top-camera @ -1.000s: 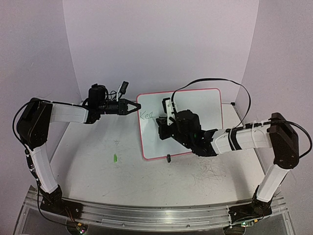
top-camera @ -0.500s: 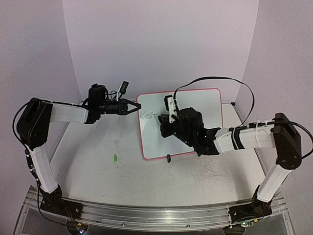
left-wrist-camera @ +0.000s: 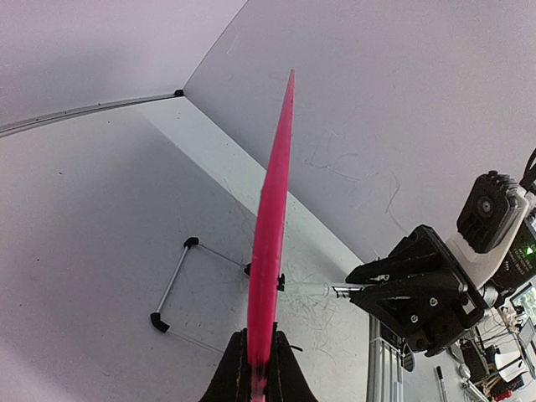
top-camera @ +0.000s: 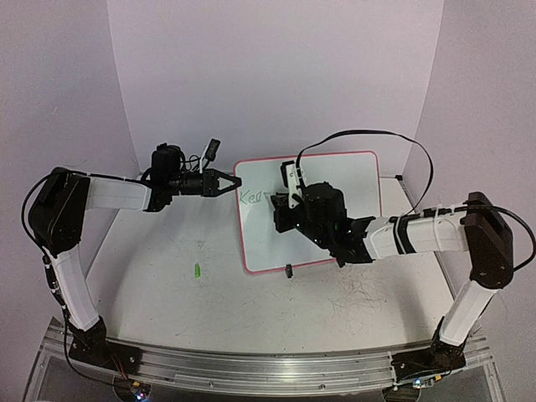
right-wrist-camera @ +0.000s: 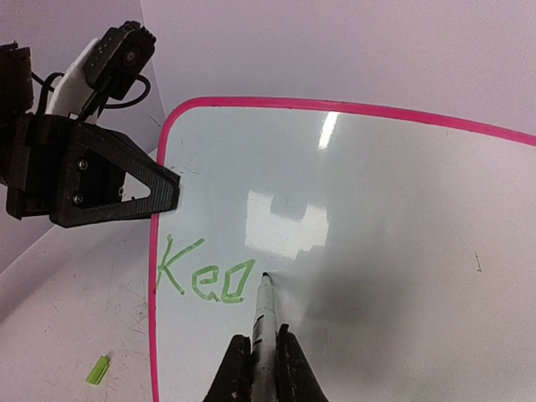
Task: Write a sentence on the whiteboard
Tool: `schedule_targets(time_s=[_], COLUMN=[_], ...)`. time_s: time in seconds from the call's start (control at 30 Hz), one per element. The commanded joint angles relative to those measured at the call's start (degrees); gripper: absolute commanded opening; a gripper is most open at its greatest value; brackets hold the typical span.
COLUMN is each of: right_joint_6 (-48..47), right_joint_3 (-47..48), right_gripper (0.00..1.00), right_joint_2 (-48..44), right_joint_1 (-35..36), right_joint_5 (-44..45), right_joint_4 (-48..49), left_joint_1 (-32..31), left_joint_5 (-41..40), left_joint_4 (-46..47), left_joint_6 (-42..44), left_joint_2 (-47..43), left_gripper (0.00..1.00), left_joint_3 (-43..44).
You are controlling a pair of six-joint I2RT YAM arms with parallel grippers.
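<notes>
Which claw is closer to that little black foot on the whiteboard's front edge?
Right. The right gripper, holding a marker, is over the whiteboard just behind the black foot; the left gripper clamps the board's left edge, farther away.

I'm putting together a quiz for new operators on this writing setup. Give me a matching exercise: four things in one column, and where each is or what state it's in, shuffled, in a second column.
Things:
1. left gripper
2. right gripper
3. small green piece
4. green writing

Places or states:
A. lying loose on the table, to the left of the board
B. shut on the marker, tip at the board
C. on the board's face, near its left edge
D. clamped on the left rim of the whiteboard

Pairs: 1-D, 2-B, 3-A, 4-C
</notes>
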Motion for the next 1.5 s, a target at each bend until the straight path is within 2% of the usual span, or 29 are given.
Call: schedule_targets(time_s=[0.0, 0.63, 1.07, 1.47], right_joint_6=[0.14, 4.23, 1.98, 1.06], right_joint_3=[-0.14, -6.00, 0.70, 3.08], right_gripper=[0.00, 0.00, 0.00, 0.00], right_joint_2=[0.22, -0.64, -3.27, -0.94], right_joint_1=[-0.26, 1.74, 0.37, -1.11], right_joint_5=[0.88, -0.42, -1.37, -1.67], right_joint_4=[0.95, -0.50, 0.03, 0.36], left_joint_1=[0.21, 0.25, 0.26, 0.23], left_joint_5=[0.46, 0.50, 0.50, 0.60], left_joint_4=[2.04, 2.04, 2.02, 2.00], left_joint_6=[0.37, 0.37, 0.38, 0.37], left_joint_2=[-3.10, -3.19, -3.14, -3.10], left_gripper=[0.00, 0.00, 0.00, 0.00], left_joint_3=[0.34, 0.29, 0.20, 0.29])
